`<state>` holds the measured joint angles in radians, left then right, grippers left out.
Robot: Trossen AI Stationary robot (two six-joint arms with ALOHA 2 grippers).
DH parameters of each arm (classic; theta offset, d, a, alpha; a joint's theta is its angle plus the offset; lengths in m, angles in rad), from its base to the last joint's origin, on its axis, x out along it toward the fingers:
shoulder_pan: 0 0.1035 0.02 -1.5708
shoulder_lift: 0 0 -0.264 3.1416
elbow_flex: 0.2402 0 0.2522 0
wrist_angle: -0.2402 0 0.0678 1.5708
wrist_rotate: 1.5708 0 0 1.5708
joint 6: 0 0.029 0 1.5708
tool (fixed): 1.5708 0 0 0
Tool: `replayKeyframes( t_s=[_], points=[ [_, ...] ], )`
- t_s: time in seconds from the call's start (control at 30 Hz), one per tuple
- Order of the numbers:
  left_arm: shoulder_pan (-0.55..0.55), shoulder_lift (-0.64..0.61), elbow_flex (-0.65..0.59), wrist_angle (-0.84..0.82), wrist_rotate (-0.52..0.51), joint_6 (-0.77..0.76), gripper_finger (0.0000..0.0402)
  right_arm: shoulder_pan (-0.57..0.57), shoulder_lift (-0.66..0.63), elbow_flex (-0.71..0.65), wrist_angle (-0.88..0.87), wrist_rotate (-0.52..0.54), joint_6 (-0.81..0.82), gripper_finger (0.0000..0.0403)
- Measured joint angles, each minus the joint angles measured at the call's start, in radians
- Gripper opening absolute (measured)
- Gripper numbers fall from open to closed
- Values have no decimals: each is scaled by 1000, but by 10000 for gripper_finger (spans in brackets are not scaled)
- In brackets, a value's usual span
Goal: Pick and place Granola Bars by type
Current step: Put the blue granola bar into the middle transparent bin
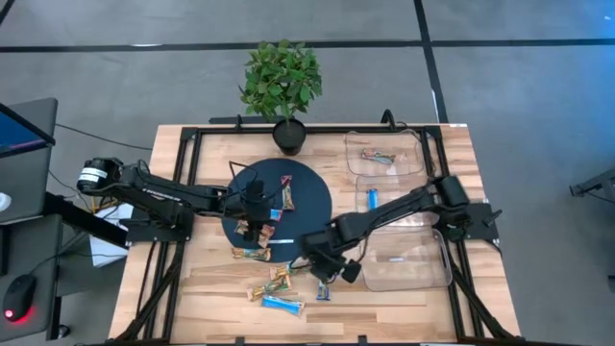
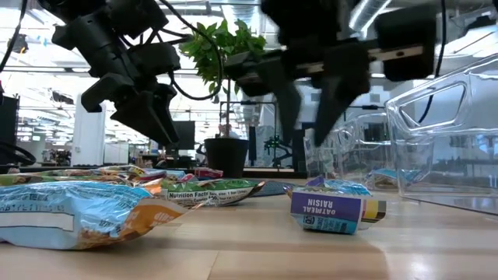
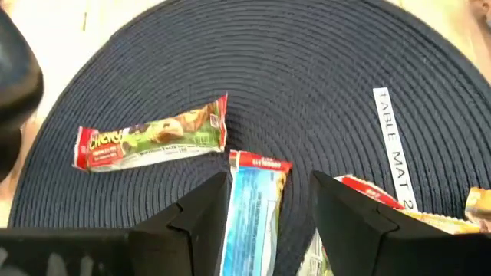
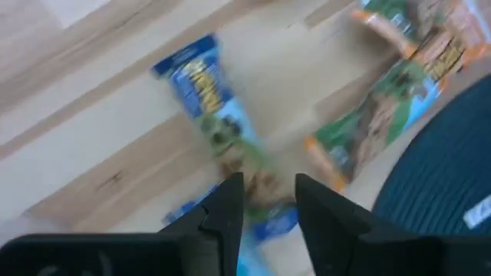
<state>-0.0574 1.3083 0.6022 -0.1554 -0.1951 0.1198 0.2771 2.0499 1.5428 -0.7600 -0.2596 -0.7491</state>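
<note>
Left gripper (image 3: 268,207) hangs spread right over the blue bar (image 3: 253,207), its long axis running twelve-to-six between the fingers, while the right gripper (image 4: 268,203), also spread, is over the wood.

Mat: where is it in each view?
High: the mat lies at table centre.
Low: thin dark edge behind the bars.
Left wrist: fills most of the picture.
Right wrist: one corner.
Landmark: white strip at its edge.
</note>
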Motion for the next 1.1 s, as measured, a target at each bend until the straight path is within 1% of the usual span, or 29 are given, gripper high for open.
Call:
replayKeyframes(
  t_s=[0.07,0.2,0.27,0.47,0.6,0.7,0.77,0.83,0.9,1.0,1.1],
  points=[
    [0,0,0,-7,0,-2,180,1,40,47,-78,0,-12,125],
    [0,0,0,-25,0,-10,180,4,96,108,-120,1,-45,151],
    [0,0,0,-34,0,-15,180,4,102,115,-145,3,-53,166],
    [0,0,0,-37,0,-19,180,2,100,118,-123,1,-41,207],
    [0,0,0,-35,0,-23,180,9,122,119,-113,-4,-44,221],
    [0,0,0,-34,2,-23,180,9,139,113,-135,-4,-39,223],
    [0,0,0,-34,2,-23,180,7,146,121,-111,-6,-41,223],
    [0,0,0,-29,2,-22,180,6,147,116,-135,-4,-38,221],
    [0,0,0,-29,2,-22,180,6,148,117,-120,2,-39,216],
    [0,0,0,-28,1,-18,180,6,147,117,-116,25,-38,200],
    [0,0,0,-28,0,-18,180,3,147,117,-115,27,-38,174]
  ],
)
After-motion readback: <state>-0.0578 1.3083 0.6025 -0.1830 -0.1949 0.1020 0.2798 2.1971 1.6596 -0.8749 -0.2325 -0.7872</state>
